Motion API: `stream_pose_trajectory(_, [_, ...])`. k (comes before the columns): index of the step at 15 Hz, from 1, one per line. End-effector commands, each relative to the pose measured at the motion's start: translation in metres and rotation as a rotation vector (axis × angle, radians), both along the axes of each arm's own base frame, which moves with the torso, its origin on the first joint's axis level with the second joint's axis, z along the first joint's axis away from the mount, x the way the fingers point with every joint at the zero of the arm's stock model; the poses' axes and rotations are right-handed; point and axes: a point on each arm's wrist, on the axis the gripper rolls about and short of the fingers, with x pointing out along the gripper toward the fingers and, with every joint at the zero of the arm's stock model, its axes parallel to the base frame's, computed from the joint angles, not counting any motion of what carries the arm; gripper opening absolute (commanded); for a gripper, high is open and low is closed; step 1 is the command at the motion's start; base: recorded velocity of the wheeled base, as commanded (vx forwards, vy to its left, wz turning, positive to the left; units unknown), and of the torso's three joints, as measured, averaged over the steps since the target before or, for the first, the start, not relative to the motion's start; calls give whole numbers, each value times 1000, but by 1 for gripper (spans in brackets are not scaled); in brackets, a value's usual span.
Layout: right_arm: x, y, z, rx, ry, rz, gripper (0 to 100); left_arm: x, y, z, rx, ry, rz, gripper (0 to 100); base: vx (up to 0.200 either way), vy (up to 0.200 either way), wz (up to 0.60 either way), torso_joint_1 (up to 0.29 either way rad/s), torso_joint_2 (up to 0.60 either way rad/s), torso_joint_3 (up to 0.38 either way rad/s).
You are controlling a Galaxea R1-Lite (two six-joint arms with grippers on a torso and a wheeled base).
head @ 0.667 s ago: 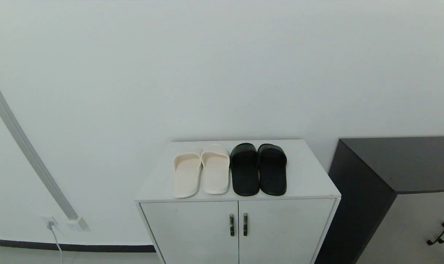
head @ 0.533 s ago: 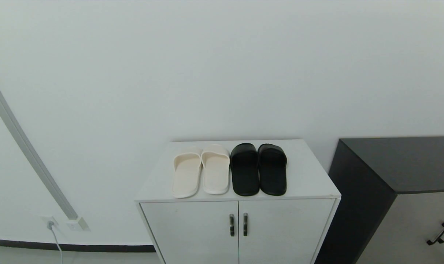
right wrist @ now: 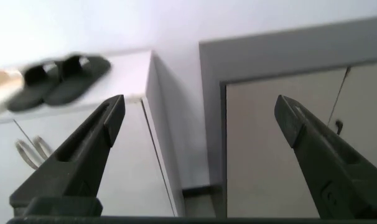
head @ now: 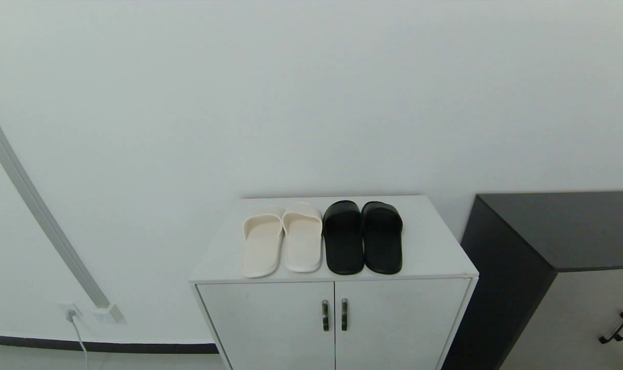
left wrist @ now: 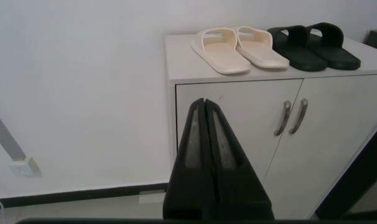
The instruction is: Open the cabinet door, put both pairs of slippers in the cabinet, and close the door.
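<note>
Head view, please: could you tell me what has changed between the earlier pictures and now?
Nothing visibly changed. The cream slippers and the black slippers lie side by side on top of the white cabinet, and its doors are shut as before.

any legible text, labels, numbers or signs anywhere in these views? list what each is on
None can be read.
The cream foam slippers, black rubber slippers, white two-door cabinet, dark grey cabinet and white wall socket all show plain, unmarked surfaces.
</note>
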Motion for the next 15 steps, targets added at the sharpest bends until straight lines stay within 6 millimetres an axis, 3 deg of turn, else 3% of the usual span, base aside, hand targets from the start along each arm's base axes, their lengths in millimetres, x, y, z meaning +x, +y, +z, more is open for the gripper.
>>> stream_pose_trajectory(1, [4,0,21,-14,100,26,100,0,0,0,-1,1,0,0,0,0,0,0,0,0])
stream_pose_trajectory(3, [12,2,8,-26,204,96,100,0,0,0,-1,1,0,0,0,0,0,0,0,0])
stream_pose_trajectory(6, [31,3,18,-18,301,174,100,0,0,0,1,1,-1,0,0,0,0,0,0,0])
stream_pose_trajectory(10, [80,7,36,-11,398,239,100,0,0,0,-1,1,0,0,0,0,0,0,0,0])
stream_pose_trajectory(11, [101,11,40,-16,413,281,100,0,0,0,-1,1,-1,0,0,0,0,0,0,0])
stream_pose_trajectory(15, [141,30,52,-35,414,328,100,0,0,0,-1,1,0,0,0,0,0,0,0,0])
